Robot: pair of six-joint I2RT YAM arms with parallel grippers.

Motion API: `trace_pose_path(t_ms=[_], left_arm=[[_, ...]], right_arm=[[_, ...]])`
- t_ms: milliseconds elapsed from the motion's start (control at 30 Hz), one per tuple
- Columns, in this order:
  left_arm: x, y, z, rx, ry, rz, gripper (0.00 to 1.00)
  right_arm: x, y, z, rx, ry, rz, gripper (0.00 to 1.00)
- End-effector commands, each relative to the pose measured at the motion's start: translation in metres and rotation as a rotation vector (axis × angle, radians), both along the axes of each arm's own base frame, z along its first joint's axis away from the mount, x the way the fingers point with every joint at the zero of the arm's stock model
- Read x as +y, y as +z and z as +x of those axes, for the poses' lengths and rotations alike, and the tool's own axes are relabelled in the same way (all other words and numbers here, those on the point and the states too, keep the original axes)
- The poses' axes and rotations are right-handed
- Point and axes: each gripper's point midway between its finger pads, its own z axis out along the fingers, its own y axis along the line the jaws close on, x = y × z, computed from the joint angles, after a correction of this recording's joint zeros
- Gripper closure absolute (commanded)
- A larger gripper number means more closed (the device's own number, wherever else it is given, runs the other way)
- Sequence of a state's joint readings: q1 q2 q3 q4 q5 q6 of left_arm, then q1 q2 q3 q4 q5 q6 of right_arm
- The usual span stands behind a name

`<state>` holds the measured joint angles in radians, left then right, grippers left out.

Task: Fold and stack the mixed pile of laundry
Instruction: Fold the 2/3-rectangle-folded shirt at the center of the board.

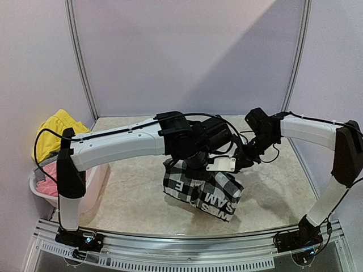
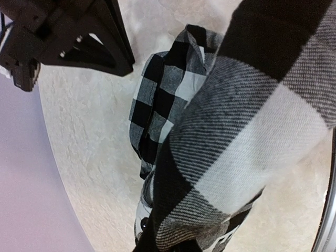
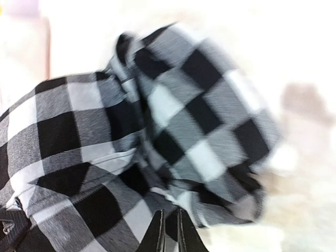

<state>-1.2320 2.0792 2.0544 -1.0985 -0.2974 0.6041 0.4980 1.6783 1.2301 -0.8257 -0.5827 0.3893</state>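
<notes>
The black-and-white checked shirt [image 1: 203,191] with white lettering hangs bunched above the middle of the table, its lower end by the tabletop. My left gripper [image 1: 195,161] holds it from above; in the left wrist view the shirt [image 2: 247,136] drapes right over the jaws and hides them. My right gripper [image 1: 237,161] is at the shirt's upper right. In the right wrist view the shirt [image 3: 173,121] covers the left and middle, and the right gripper [image 3: 169,232] shows its fingers a thin slit apart with dark cloth in it. A yellow garment [image 1: 57,127] and a pink one [image 1: 50,173] lie in the basket.
A white plastic basket [image 1: 93,187] stands at the table's left edge beside the left arm's base. The right arm's wrist [image 2: 68,37] sits close to the left gripper. A metal rail [image 1: 187,241] runs along the near edge; walls close the back and sides.
</notes>
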Motion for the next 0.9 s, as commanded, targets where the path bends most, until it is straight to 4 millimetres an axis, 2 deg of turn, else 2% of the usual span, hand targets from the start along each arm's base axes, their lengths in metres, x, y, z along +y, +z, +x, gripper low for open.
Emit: trace_pose_path(t_ms=[0, 167, 267, 400, 467, 567, 600, 633, 700, 767, 833, 867], left_arm=[[-0.013, -0.008, 0.022, -0.012, -0.011, -0.036, 1.00], [-0.029, -0.017, 0.045, -0.056, 0.003, -0.074, 1.00], [-0.039, -0.038, 0.068, -0.098, 0.057, -0.091, 1.00], [-0.047, -0.074, 0.106, -0.183, 0.174, -0.089, 1.00], [-0.052, -0.085, 0.123, -0.244, 0.224, -0.103, 1.00], [-0.052, -0.103, 0.139, -0.263, 0.285, -0.114, 1.00], [-0.051, -0.106, 0.143, -0.262, 0.308, -0.120, 0.95], [-0.049, -0.108, 0.146, -0.263, 0.336, -0.129, 0.83], [-0.045, -0.107, 0.154, -0.280, 0.386, -0.146, 0.47], [-0.043, -0.100, 0.158, -0.302, 0.419, -0.163, 0.28], [-0.043, -0.086, 0.162, -0.313, 0.449, -0.201, 0.04], [-0.043, -0.077, 0.163, -0.313, 0.469, -0.224, 0.01]], right_arm=[[-0.043, -0.005, 0.010, -0.051, -0.130, -0.185, 0.90], [-0.078, -0.014, 0.010, -0.060, -0.249, -0.330, 0.91], [-0.096, -0.010, 0.008, -0.075, -0.329, -0.381, 0.90], [-0.101, -0.007, 0.000, -0.066, -0.371, -0.369, 0.91], [-0.103, -0.007, -0.005, -0.058, -0.379, -0.367, 0.91], [-0.107, -0.006, -0.008, -0.058, -0.384, -0.385, 0.91], [-0.108, -0.005, -0.007, -0.060, -0.382, -0.391, 0.91], [-0.108, -0.003, -0.007, -0.064, -0.373, -0.396, 0.91], [-0.109, -0.002, -0.006, -0.067, -0.364, -0.405, 0.91], [-0.109, -0.001, -0.005, -0.074, -0.357, -0.407, 0.91], [-0.109, 0.003, -0.001, -0.093, -0.359, -0.405, 0.91], [-0.108, 0.006, 0.003, -0.107, -0.359, -0.401, 0.91]])
